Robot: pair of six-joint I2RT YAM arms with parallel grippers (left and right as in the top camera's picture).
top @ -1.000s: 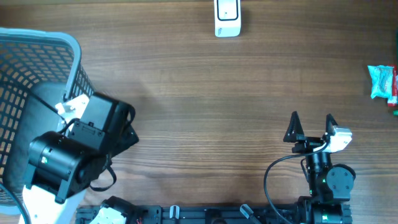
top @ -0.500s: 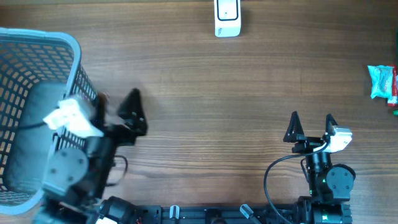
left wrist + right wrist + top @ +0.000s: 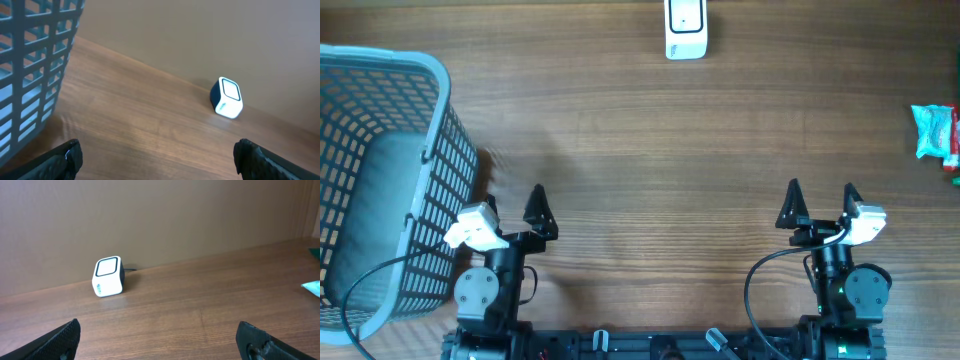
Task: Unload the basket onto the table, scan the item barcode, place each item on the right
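Surface: brown wood-grain table seen from overhead; in the wrist views a plain tan wall stands behind it.
Scanner: white barcode scanner at 12 o'clock at the far edge, window up; both wrist cameras see it against the wall.
Item: teal packet at 3 o'clock on the table's right edge, something red just beside it; well apart from the scanner and from both grippers, and only its pale corner shows in the right wrist view.
Basket: blue-grey mesh basket at 9 o'clock, a grey shape inside that I cannot identify.
Left gripper: at 7 o'clock just beside the basket wall, fingers spread wide, holding nothing.
Right gripper: at 5 o'clock, fingers spread wide, holding nothing.
Change: a second ago the left arm loomed over the basket's near side; it has since drawn back to the near edge. Right arm, scanner and packet have not moved.
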